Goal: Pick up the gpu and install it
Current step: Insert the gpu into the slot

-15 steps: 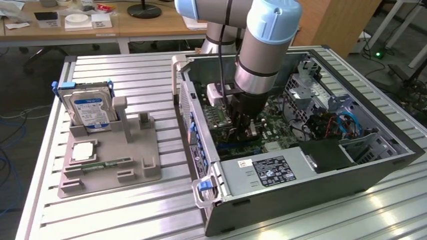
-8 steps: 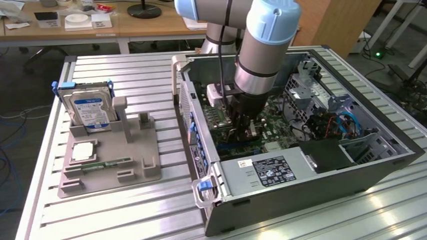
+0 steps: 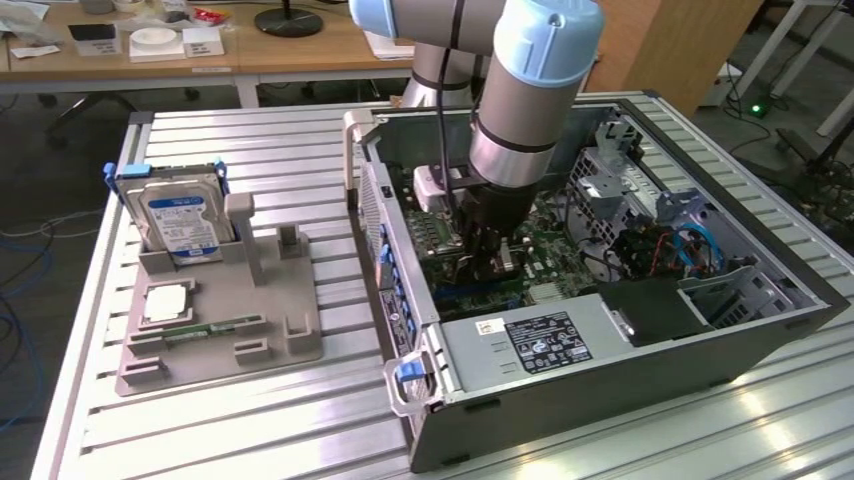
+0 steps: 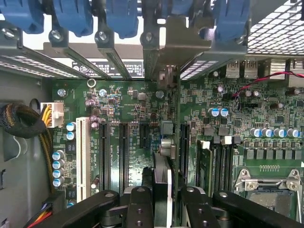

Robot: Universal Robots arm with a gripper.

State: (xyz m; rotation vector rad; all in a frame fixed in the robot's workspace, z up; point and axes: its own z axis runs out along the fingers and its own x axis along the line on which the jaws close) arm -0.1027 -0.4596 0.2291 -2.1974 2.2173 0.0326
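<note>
the gripper (image 4: 164,194) pinches the gpu (image 4: 163,172) edge-on over the motherboard (image 4: 123,109) inside the computer case (image 3: 747,330). pickup done; seating looks unfinished.

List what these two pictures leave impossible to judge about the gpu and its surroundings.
- gpu faces: wrist view shows it edge-on in the gripper.
- Whether the gpu is seated yet: exterior view, arm blocks it.
- Power supply label text: exterior view, too small.

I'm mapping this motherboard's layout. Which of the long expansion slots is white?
The slot nearest the white power connector, farthest from the gpu in the gripper. The other long slots are black.
</note>
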